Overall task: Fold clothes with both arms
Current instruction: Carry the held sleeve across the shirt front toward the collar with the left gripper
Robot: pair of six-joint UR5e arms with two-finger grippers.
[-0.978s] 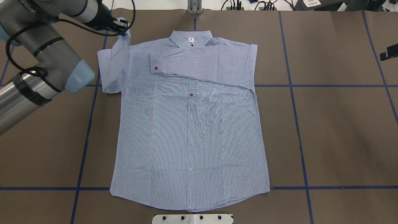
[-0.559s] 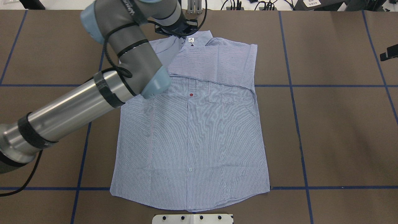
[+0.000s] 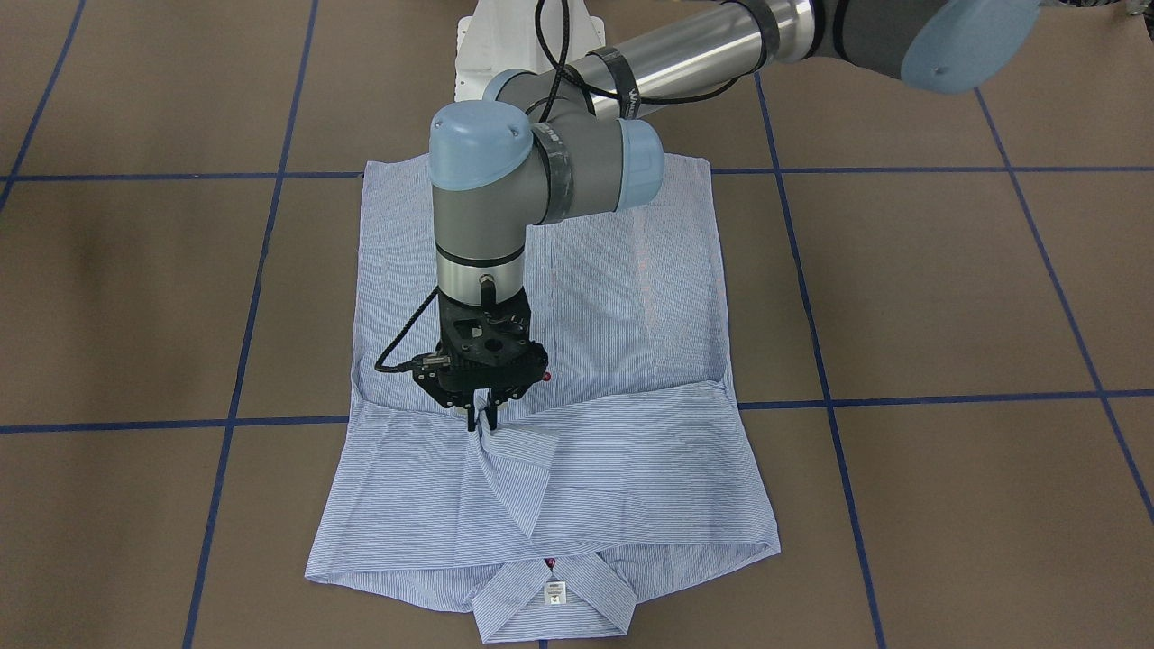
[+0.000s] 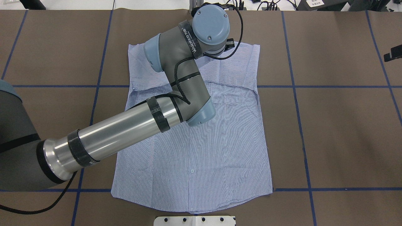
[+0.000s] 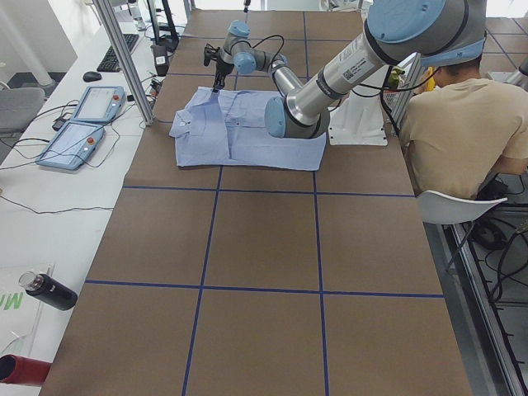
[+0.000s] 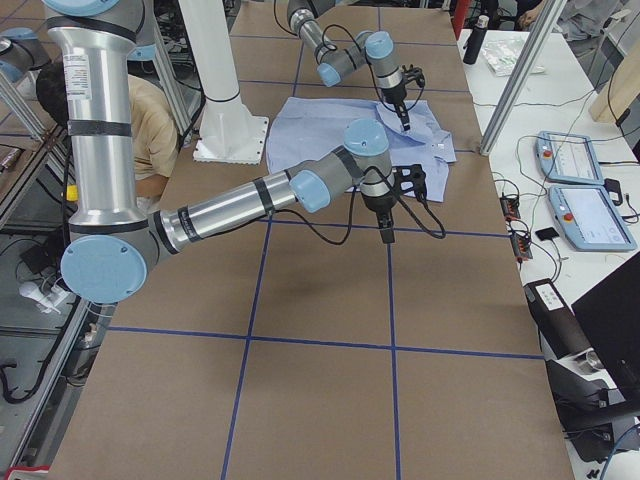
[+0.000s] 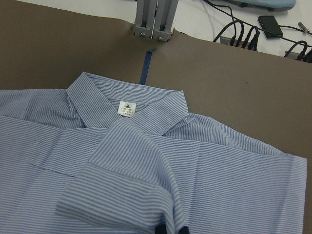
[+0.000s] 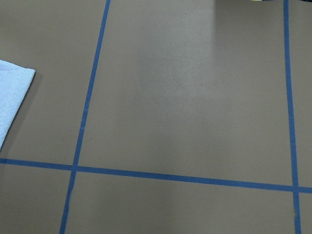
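Note:
The light blue striped shirt (image 4: 220,141) lies flat, front up, with its collar (image 3: 554,590) toward the far table edge. Both sleeves are folded in across the chest. My left gripper (image 3: 482,419) stands upright over the upper chest, shut on the sleeve (image 3: 514,469) that it has drawn inward. In the left wrist view the sleeve's cuff (image 7: 122,185) hangs from the fingertips, just short of the collar label (image 7: 126,108). The overhead view hides this gripper under the left wrist (image 4: 209,25). My right gripper (image 6: 387,232) hangs over bare table to the shirt's right; I cannot tell if it is open.
Blue tape lines grid the brown table (image 4: 339,125). The white pedestal base (image 4: 194,220) sits at the near edge and an aluminium post (image 7: 153,19) beyond the collar. A seated person (image 5: 462,124) is beside the base. Two teach pendants (image 5: 82,124) lie off the table.
The left arm has swung from the shirt's left side across to its middle, carrying the sleeve over the chest. The right gripper has not moved.

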